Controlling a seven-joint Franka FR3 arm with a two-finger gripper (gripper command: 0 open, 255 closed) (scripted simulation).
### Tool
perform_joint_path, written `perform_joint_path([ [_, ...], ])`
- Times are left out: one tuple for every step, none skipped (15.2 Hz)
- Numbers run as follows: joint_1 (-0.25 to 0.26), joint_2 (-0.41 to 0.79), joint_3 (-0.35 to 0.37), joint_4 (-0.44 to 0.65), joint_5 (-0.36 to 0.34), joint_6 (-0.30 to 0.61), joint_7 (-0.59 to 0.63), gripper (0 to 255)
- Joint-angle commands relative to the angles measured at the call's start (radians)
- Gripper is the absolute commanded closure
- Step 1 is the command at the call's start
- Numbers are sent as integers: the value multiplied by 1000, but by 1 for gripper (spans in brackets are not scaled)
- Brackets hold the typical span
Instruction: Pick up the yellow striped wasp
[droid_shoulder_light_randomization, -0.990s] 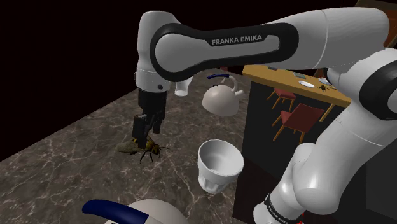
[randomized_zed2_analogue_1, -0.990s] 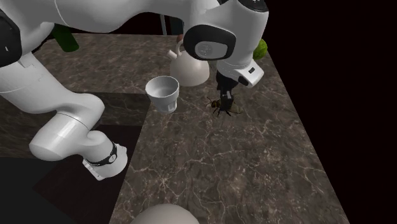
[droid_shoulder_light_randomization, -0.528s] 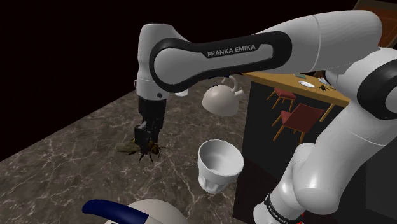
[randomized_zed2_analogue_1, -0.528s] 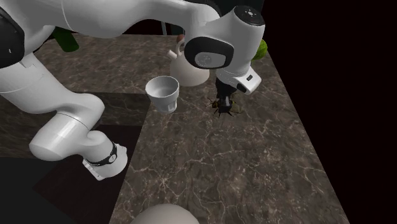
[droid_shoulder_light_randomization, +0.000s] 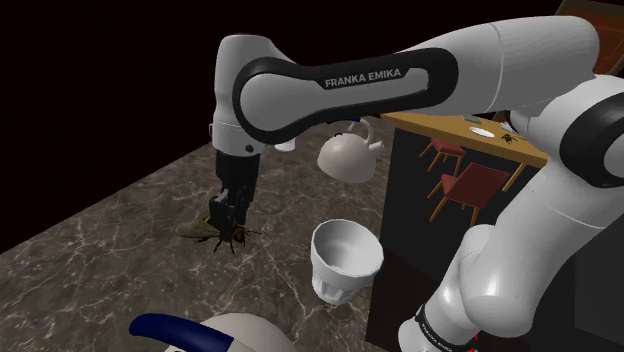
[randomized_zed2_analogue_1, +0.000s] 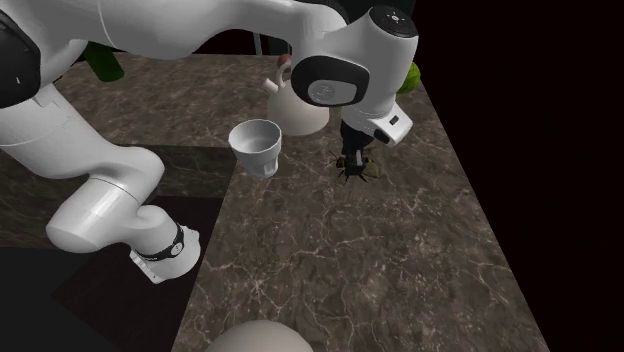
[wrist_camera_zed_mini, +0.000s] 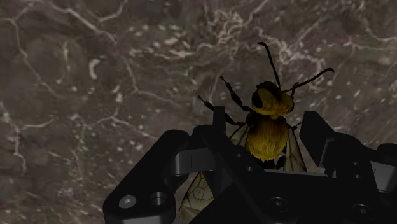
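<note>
The wasp (wrist_camera_zed_mini: 267, 124), with a fuzzy yellow and black body, black legs and long feelers, sits between my two black fingers, which clasp its body from both sides. My gripper (wrist_camera_zed_mini: 266, 137) is shut on it, low over the dark marbled counter (droid_shoulder_light_randomization: 120, 260). In the shoulder view the gripper (droid_shoulder_light_randomization: 226, 220) points straight down with the wasp (droid_shoulder_light_randomization: 234, 236) at its tips, an olive wing spreading toward that view's left. The second exterior view has the gripper (randomized_zed2_analogue_1: 352, 162) on the wasp (randomized_zed2_analogue_1: 354, 171) near the counter's far right edge.
A white cup (droid_shoulder_light_randomization: 345, 258) stands close by toward the stand, a white kettle (droid_shoulder_light_randomization: 348, 152) further back. A white kettle with a blue handle (droid_shoulder_light_randomization: 190, 332) lies near the shoulder view's bottom edge. A green object (randomized_zed2_analogue_1: 408, 77) sits at the counter's corner. Black area surrounds the counter.
The gripper came down onto the wasp and its fingers closed on it. In the last half second the hand barely moved.
</note>
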Motion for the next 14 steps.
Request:
perform_joint_path([
  [-2,-5,-2,-13,2,2,-2,255],
  [-2,-8,-2,-3,2,-11,0,255],
  [-3,-10,-3,8,2,-24,2,255],
  [-3,-12,-4,19,2,-37,4,255],
  [-3,-15,-4,30,1,-50,6,255],
  [-4,-16,-5,41,1,-63,8,255],
  [-4,-18,-5,53,1,-76,10,255],
  [-4,-19,-6,65,0,-89,12,255],
  [-5,-21,-6,77,0,-102,14,255],
  [-5,-22,-7,89,-1,-115,16,255],
  [-6,-22,-7,102,-1,-128,18,255],
  [-6,-23,-8,115,-2,-141,21,255],
  [-6,-23,-8,128,-2,-154,23,255],
  [-7,-23,-9,141,-3,-168,25,255],
])
